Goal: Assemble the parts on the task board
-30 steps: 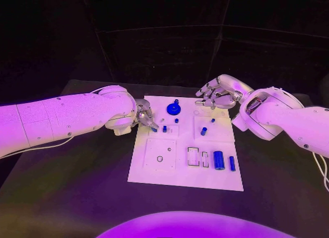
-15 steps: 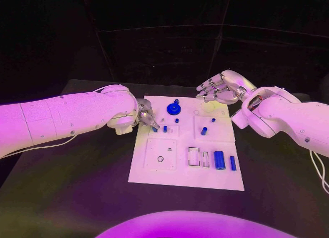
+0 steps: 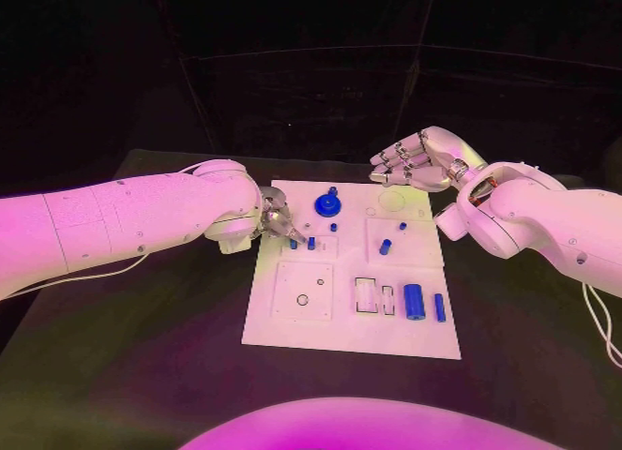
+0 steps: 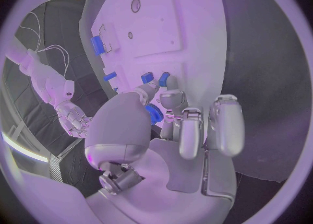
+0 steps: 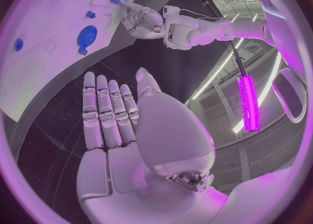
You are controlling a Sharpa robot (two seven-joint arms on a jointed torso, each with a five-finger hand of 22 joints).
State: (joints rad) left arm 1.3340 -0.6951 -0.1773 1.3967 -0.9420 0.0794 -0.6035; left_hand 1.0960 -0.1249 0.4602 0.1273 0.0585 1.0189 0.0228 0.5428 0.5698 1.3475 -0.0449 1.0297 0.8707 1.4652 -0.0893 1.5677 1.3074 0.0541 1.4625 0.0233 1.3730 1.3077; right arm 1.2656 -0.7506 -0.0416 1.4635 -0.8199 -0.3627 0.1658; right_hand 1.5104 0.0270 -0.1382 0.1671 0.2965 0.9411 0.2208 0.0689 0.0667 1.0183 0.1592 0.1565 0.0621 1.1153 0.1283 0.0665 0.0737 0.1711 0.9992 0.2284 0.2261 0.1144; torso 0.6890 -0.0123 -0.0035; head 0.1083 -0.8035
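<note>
The right hand has lifted back off the white board's far edge, fingers straight and holding nothing, while the left hand has let go of a small blue peg at the board's left edge, so drawing that hand away looks next.

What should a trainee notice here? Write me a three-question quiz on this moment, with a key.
1. True or false: the right hand holds a blue part.
2. Which hand has its fingers down at the left edge of the task board? A) left hand B) right hand
3. Fill in: seen from the robot, the round blue part sits toward the board's ___ edge (near/far).

Key: 1 false, it is raised and holds nothing, with its fingers stretched out; 2 A; 3 far.
</note>
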